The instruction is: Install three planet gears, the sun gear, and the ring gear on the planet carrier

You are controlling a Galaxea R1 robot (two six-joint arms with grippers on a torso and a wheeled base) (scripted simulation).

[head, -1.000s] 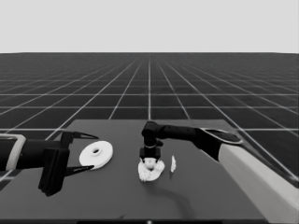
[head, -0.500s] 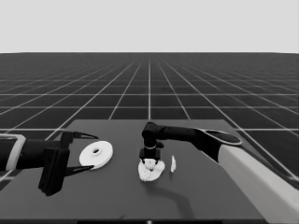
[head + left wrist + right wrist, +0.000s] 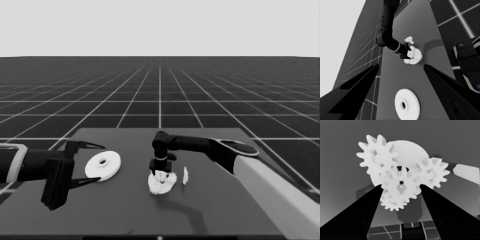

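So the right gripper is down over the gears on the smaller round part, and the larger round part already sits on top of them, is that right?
Not quite. The right gripper is down over the gears on the smaller round part, but the larger round part lies apart on the table, by the waiting left gripper. The head view shows it.

We see a dark flat table [image 3: 120,210] against a dark gridded floor [image 3: 100,95]. A thin white piece [image 3: 185,175] lies on the table toward its right side. Dark machinery with small blue lights [image 3: 467,62] sits past the table's edge.
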